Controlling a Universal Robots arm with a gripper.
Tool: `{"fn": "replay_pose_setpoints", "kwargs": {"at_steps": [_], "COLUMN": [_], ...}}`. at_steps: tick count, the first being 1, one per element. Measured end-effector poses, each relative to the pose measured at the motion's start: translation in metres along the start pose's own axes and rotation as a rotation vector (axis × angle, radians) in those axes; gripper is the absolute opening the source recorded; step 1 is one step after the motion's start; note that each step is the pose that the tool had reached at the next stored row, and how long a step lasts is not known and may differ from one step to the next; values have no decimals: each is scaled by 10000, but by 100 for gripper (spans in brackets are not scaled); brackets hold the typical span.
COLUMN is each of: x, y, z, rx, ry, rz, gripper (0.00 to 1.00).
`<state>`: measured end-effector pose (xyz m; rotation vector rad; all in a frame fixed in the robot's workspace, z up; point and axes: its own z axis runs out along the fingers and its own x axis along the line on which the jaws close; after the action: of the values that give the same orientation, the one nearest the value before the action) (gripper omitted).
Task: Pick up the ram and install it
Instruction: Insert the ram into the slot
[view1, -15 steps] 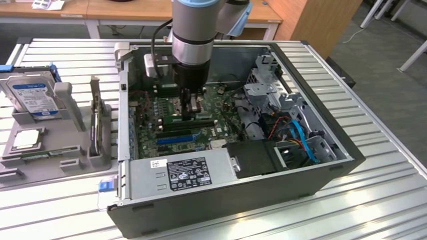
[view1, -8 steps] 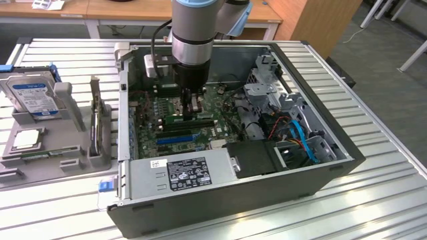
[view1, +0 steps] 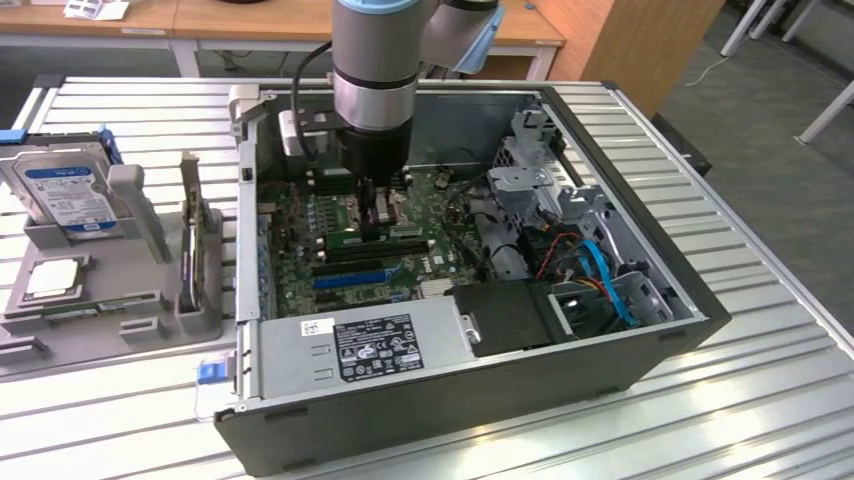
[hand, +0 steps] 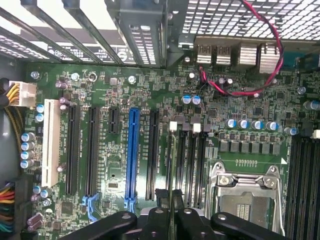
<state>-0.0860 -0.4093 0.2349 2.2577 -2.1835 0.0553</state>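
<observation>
While the hand (hand: 172, 216) grips ram (hand: 171, 197), case (view1: 467, 420) holds motherboard (view1: 300, 225).

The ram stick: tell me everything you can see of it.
The thin green circuit-board ram stick shows edge-on in the wrist view: a narrow upright strip clamped in the black gripper. It runs in line with a white-latched memory slot on the green motherboard, near the silver processor socket. Its label and chips are hidden; whether it is seated cannot be told.
</observation>
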Motion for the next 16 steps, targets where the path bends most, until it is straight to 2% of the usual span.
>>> {"fn": "replay_pose_setpoints", "kwargs": {"at_steps": [16], "x": [-1], "y": [3], "z": [57], "rx": [6], "ry": [7], "rz": [-1], "gripper": [13]}}
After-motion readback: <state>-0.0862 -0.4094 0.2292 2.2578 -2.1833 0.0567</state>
